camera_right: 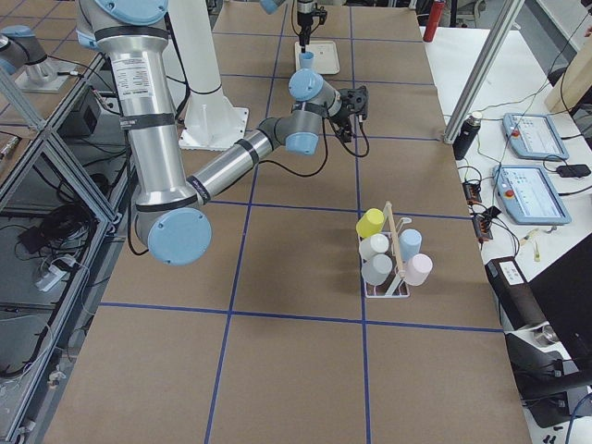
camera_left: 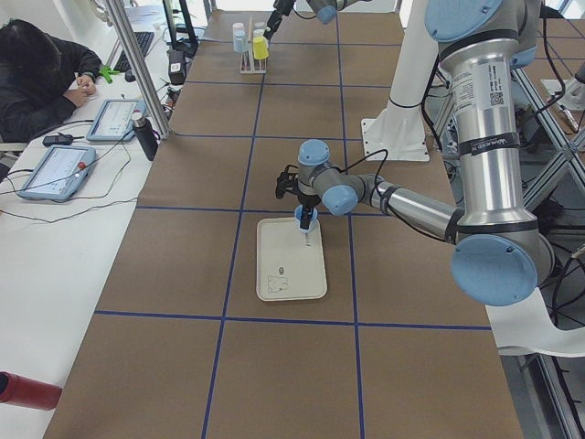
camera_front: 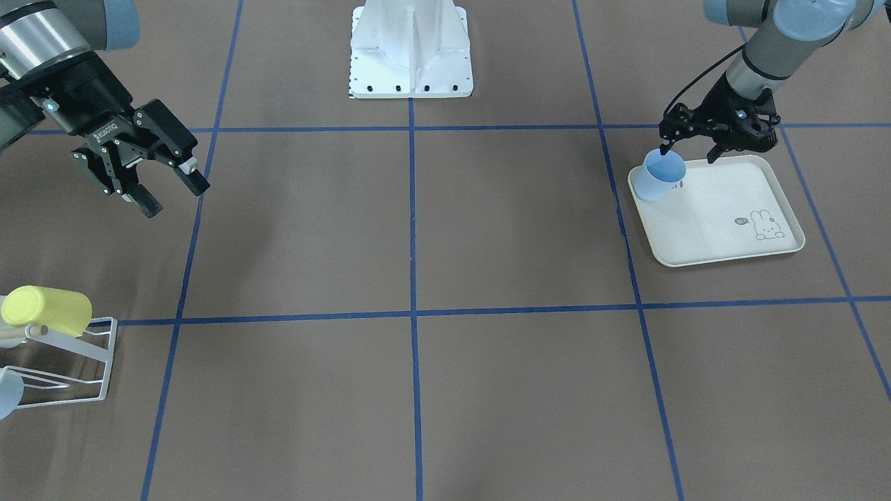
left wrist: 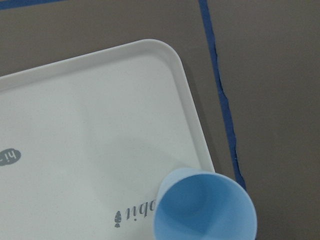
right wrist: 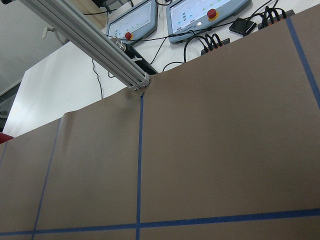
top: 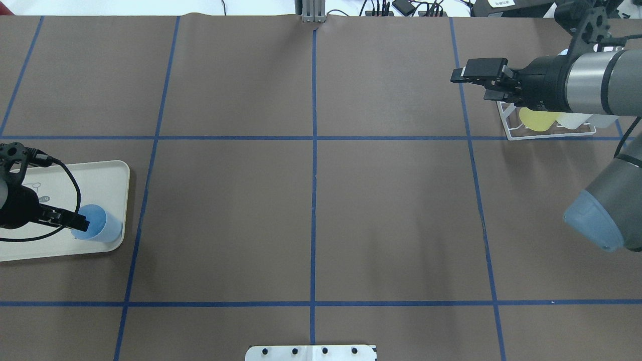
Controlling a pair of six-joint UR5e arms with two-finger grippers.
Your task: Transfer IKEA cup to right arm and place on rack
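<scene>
The light-blue IKEA cup (camera_front: pixel 658 182) (top: pixel 100 228) (left wrist: pixel 205 207) stands mouth up at a corner of the cream rabbit-print tray (camera_front: pixel 724 229) (top: pixel 75 175). My left gripper (camera_front: pixel 689 152) (top: pixel 83 222) hovers over it, open, with one fingertip at the cup's rim and the other off to the side above the tray. On the far side of the table my right gripper (camera_front: pixel 174 198) (top: pixel 459 75) hangs open and holds nothing, above and beside the white wire rack (camera_front: pixel 69 348) (top: pixel 546 133) (camera_right: pixel 388 277). The rack carries a yellow cup (camera_front: pixel 45 309) and several pale ones.
The robot's white base plate (camera_front: pixel 411 49) sits at the table's middle edge. Blue tape lines grid the brown table top. A person (camera_left: pixel 37 82) sits at a side desk with tablets. A red bottle (camera_left: pixel 27 389) lies off the table's corner.
</scene>
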